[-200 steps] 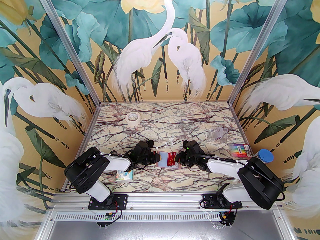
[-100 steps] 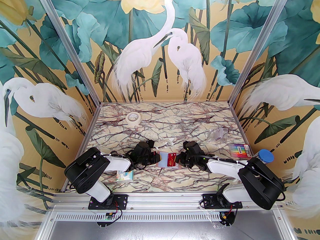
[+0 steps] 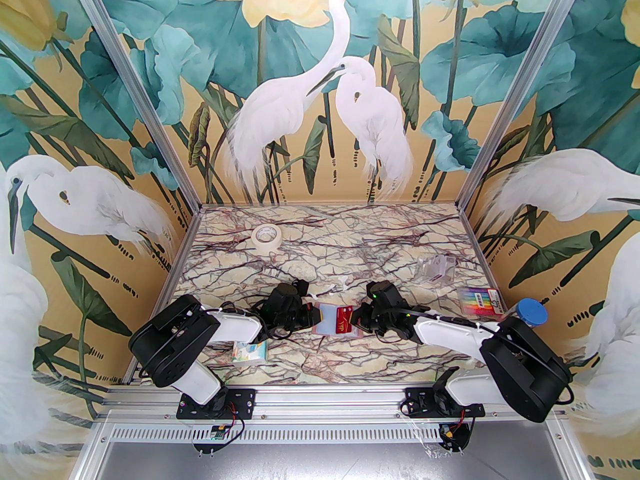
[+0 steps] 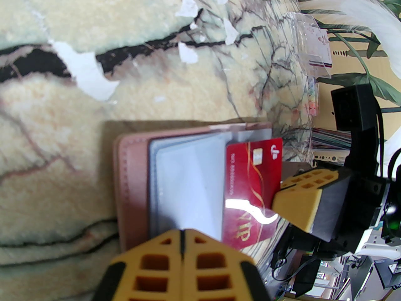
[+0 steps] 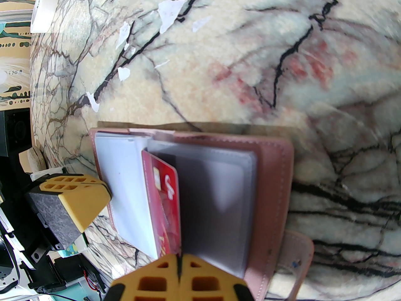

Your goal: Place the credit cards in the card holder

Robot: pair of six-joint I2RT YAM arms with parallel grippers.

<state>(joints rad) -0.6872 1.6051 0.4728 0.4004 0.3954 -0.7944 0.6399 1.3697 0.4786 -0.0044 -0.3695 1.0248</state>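
We found the card holder open on the surface, the left tool closed on its left leaf, the right tool pinching the red credit card by a long edge, card slanting leftward between the leaves, long axis along the fold.

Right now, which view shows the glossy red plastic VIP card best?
Left wrist: the glossy red plastic VIP card faces the lens, chip and lettering legible. Right wrist sees it steeply foreshortened between sleeves of the pink leather card holder. Top external shows a tiny red patch.
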